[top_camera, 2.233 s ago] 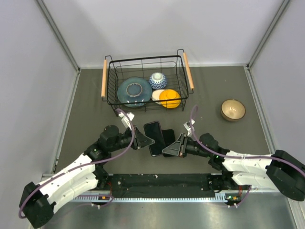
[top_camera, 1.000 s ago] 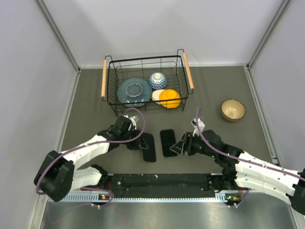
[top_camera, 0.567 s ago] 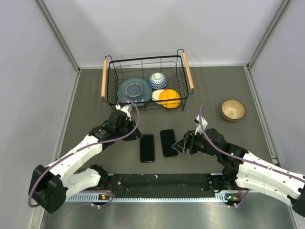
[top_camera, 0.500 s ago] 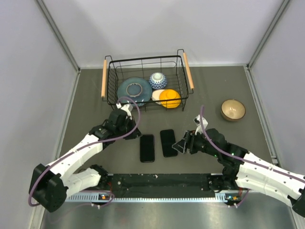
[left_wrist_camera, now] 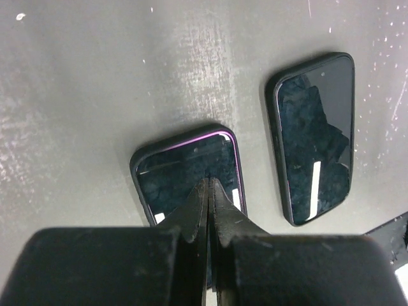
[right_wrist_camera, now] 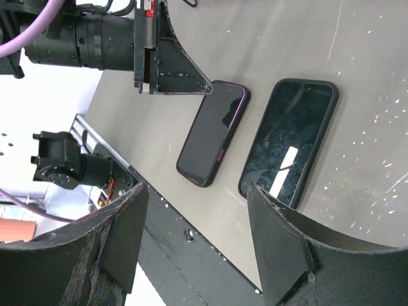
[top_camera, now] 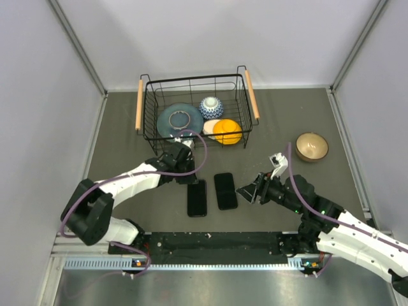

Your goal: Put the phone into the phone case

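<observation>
The phone (top_camera: 225, 190) lies flat with its glossy black face up. A duller black rim, the phone case (left_wrist_camera: 272, 137), frames it all round in the left wrist view; it also shows in the right wrist view (right_wrist_camera: 290, 150). My right gripper (top_camera: 247, 192) is open and empty, just right of it and apart from it. My left gripper (top_camera: 192, 178) is shut and empty. Its tips (left_wrist_camera: 209, 183) sit over the far end of a purple-edged phone (top_camera: 197, 198), which lies left of the cased phone.
A black wire basket (top_camera: 143, 115) with a plate, bowls and an orange thing stands at the back. A tan bowl (top_camera: 312, 146) sits at the right. A black rail (top_camera: 217, 245) runs along the near edge.
The purple-edged phone was set down left of the cased phone. My left gripper has since come down to that phone's far end. My right gripper has drawn back to the right.
</observation>
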You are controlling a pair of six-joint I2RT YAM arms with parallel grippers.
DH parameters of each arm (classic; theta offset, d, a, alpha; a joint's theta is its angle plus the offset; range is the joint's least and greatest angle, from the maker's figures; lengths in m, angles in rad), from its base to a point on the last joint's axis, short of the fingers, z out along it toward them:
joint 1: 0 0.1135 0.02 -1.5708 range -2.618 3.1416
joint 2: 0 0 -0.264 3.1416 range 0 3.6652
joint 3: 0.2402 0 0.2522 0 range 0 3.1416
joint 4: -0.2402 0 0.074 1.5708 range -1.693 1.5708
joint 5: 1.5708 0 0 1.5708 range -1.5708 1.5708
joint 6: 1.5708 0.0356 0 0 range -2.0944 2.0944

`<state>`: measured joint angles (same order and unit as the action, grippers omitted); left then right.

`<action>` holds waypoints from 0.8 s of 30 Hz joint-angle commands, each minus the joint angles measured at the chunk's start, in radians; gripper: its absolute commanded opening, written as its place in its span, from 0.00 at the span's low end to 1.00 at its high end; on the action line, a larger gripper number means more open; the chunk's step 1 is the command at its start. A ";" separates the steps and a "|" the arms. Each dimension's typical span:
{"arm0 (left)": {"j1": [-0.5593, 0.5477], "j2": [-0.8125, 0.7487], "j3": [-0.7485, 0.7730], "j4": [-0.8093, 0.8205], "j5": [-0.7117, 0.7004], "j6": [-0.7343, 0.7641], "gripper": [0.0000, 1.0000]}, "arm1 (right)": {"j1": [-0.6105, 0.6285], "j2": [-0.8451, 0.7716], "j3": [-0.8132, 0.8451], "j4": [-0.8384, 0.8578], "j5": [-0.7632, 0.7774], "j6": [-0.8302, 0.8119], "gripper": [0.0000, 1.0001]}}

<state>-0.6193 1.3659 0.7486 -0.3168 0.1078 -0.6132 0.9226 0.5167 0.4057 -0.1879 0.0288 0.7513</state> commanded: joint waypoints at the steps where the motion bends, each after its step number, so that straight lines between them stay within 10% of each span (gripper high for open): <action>1: -0.025 0.065 0.046 0.085 -0.043 0.021 0.00 | 0.002 0.011 0.016 -0.010 0.054 -0.027 0.63; 24: -0.123 0.214 0.041 -0.008 -0.195 -0.062 0.00 | 0.001 0.014 0.010 -0.028 0.048 -0.017 0.59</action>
<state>-0.7361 1.5429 0.8097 -0.2394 -0.0082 -0.6365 0.9226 0.5320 0.4057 -0.2321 0.0818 0.7406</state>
